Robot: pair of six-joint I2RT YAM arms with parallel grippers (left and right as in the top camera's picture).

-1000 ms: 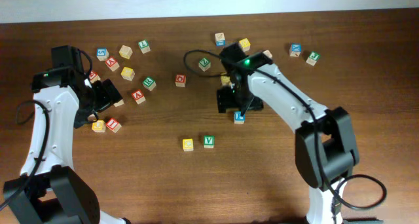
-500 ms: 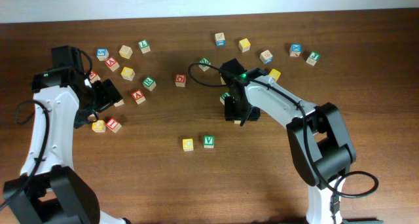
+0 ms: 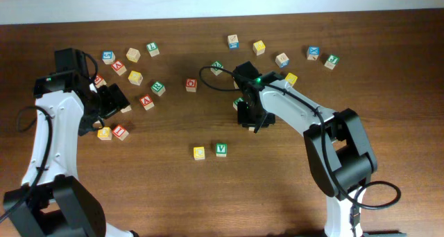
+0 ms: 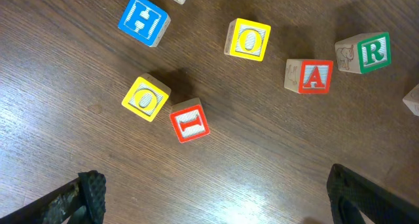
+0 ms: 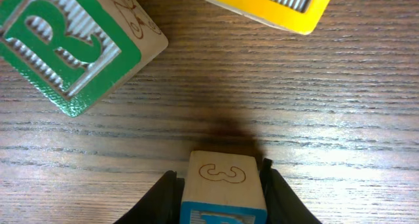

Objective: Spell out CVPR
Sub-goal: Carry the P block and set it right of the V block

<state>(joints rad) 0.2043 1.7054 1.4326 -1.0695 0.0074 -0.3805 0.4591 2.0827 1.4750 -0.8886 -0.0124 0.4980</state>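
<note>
**Legible markings.** On the table (image 3: 291, 188), the yellow C block (image 3: 199, 152) and the green V block (image 3: 221, 150) lay side by side, just apart, at the front centre. The left wrist view showed these faces clearly:
- a blue H block (image 4: 144, 20)
- a yellow O block (image 4: 249, 39)
- a second yellow O block (image 4: 145, 98), touching a red I block (image 4: 190, 124) at one corner
- a red A block (image 4: 309, 76), just beside the green R block (image 4: 364, 52)

**Right gripper** (image 5: 222, 191). The jaws pinched the held block (image 5: 222, 175) from both sides. Its wooden side carried an engraved 3. Its blue-bordered face was cut off by the lower frame edge, so the letter could not be read.

In the overhead view the right gripper (image 3: 251, 118) stood right of centre, behind the V block and apart from it. It covered nearly all of the held block.

Beyond the fingers lay a green block (image 5: 72, 47) whose letter resembled an R but was clipped by the frame corner. A yellow block (image 5: 275, 8) lay there too, with its letter out of frame.

**Left gripper** (image 4: 216, 198). The jaws were spread wide with nothing between them. Only the two fingertips showed, at the lower corners of the left wrist view. In the overhead view the left gripper (image 3: 111, 102) hung over the left-hand cluster, which held the R block.
</note>
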